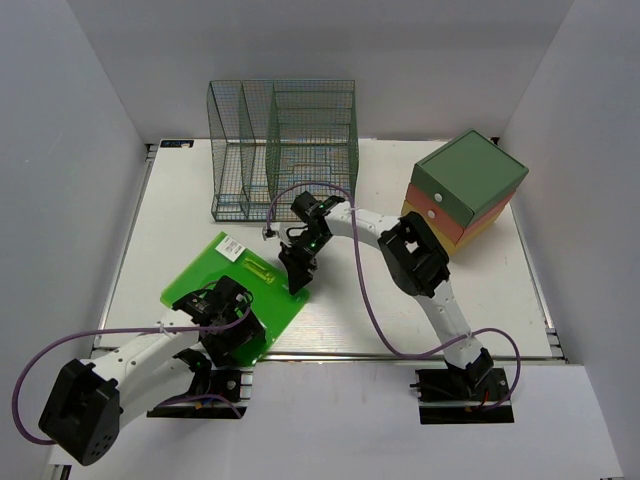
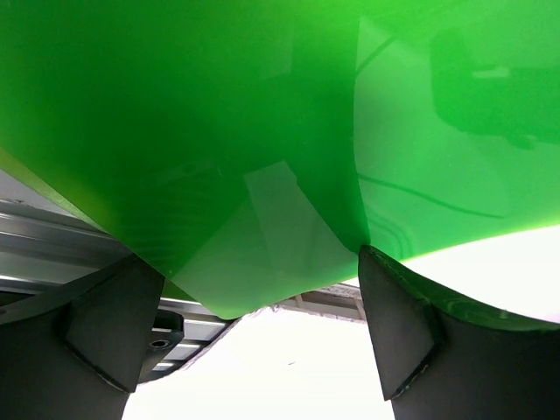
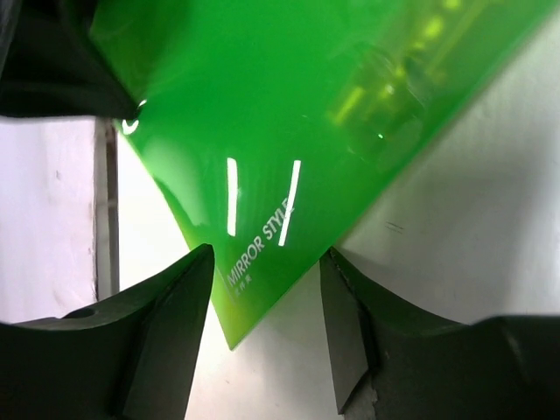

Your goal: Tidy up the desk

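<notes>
Looking at the desk (image 1: 480,310), we're seeing it lying flat under everything, with the green folder (image 1: 205,285) sitting on its near left part, so we're taking that folder as our reference. The left gripper (image 1: 226,318) is hovering over the folder's near corner, right where that corner is meeting the desk's front rail. Its jaws are spread wide and gripping nothing. In the left wrist view the folder's rounded corner is showing between the two fingers (image 2: 105,324), with the aluminium rail peeking out beneath it.

The right gripper (image 1: 297,268) is hanging over the folder's right-hand corner with its jaws partly spread. One finger is standing on each side of the corner tip, with bare white desk under them, and we're not seeing it pinch the sheet.

The desk's long axis is running side to side past the folder, and the folder is lying turned diagonally to the desk's edges. Beyond the folder's far edge the green wire rack (image 1: 285,150) is standing, and off to the folder's far right the drawer box (image 1: 468,185) is sitting at an angle.
</notes>
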